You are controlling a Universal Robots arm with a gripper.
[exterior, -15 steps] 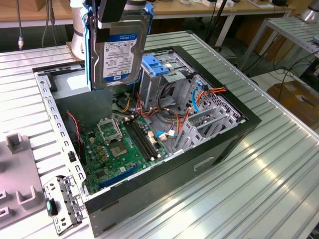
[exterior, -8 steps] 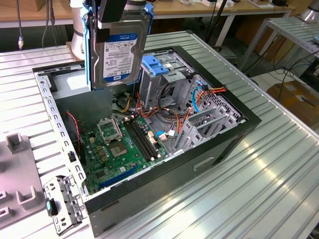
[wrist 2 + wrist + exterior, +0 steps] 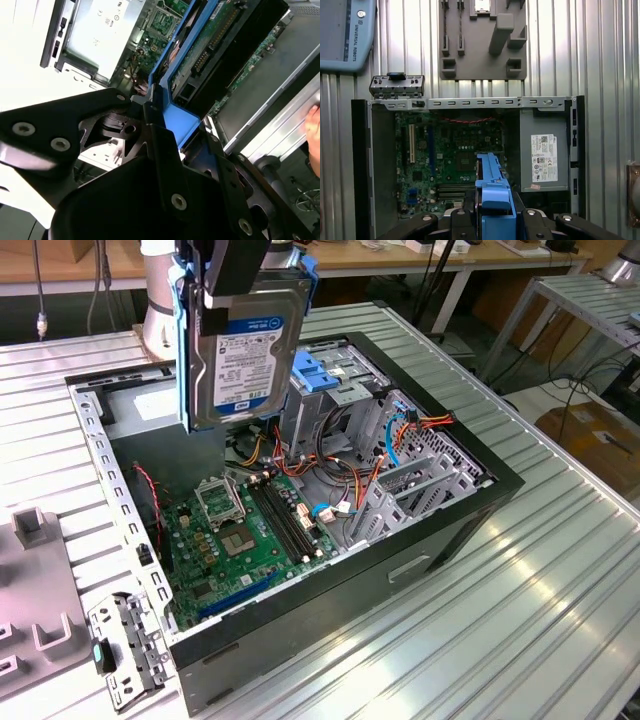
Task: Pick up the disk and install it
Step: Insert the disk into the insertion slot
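The disk (image 3: 245,352) hangs on edge above the open computer case (image 3: 450,530), its white label with a blue band facing the exterior camera and blue rails along both sides. My gripper (image 3: 243,302) is shut on its upper end. In the second wrist view the black fingers (image 3: 160,150) clamp the blue rail, and the disk (image 3: 210,45) shows its green circuit side. The first wrist view looks straight down along the disk (image 3: 492,192) at the motherboard (image 3: 455,150). The bare-metal drive cage (image 3: 335,390) with its blue latch stands just to the exterior view's right of the disk.
A grey power-supply box (image 3: 544,150) fills one end of the case. Coloured cables (image 3: 420,425) run by the cage. A loose metal bracket (image 3: 125,650) and a grey fixture tray (image 3: 30,610) lie on the ribbed table. A hand (image 3: 315,127) shows at the picture's edge.
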